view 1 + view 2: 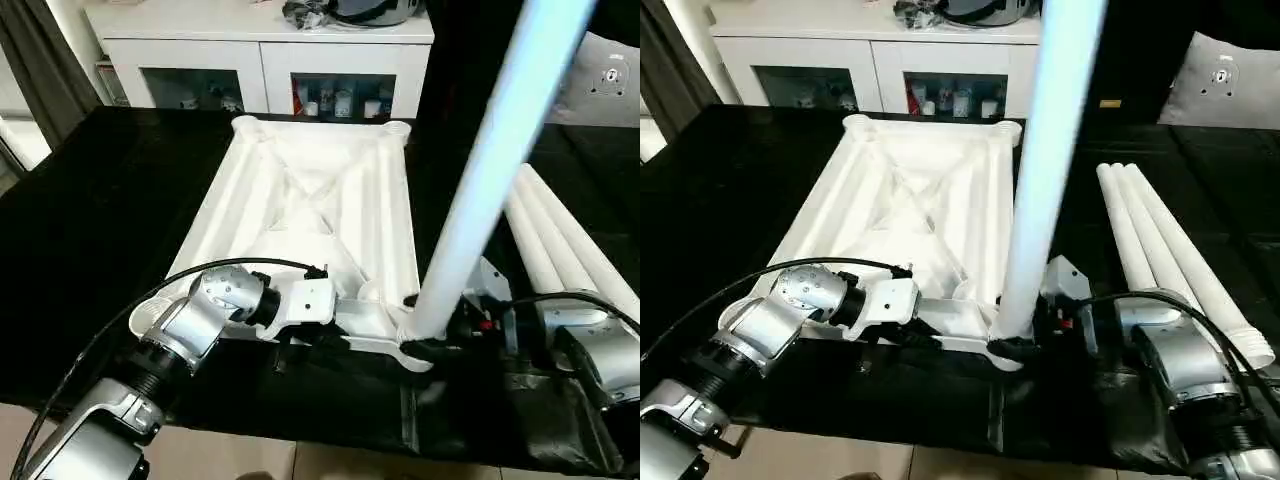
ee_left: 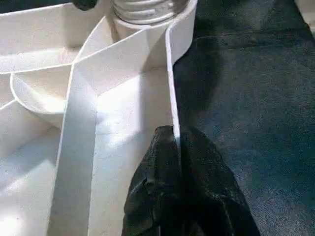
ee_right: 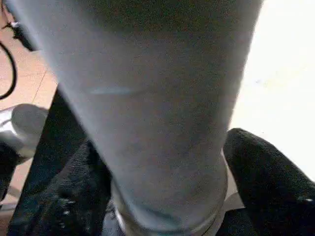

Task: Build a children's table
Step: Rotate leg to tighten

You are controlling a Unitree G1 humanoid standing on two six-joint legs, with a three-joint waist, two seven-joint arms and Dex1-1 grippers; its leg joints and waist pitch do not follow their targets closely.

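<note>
Table top (image 1: 310,200), white ribbed plastic, lay upside down on black cloth (image 1: 90,220). Left gripper (image 2: 177,147) pinched its thin rim at 6 o'clock. Right gripper (image 3: 162,196) stood wide around the smooth round leg (image 1: 480,180).

The table top (image 1: 320,215) looks like smooth white moulded plastic with a faint sheen on its ribs. The upright leg (image 1: 490,170) and the three spare legs (image 1: 1160,240) share that smooth white plastic. A matt black cloth (image 2: 246,88) with a fine weave covers the work surface. The robot's forearms (image 1: 775,320) are satin silver metal; the fingers (image 2: 197,191) look matt black and slightly rough.
</note>
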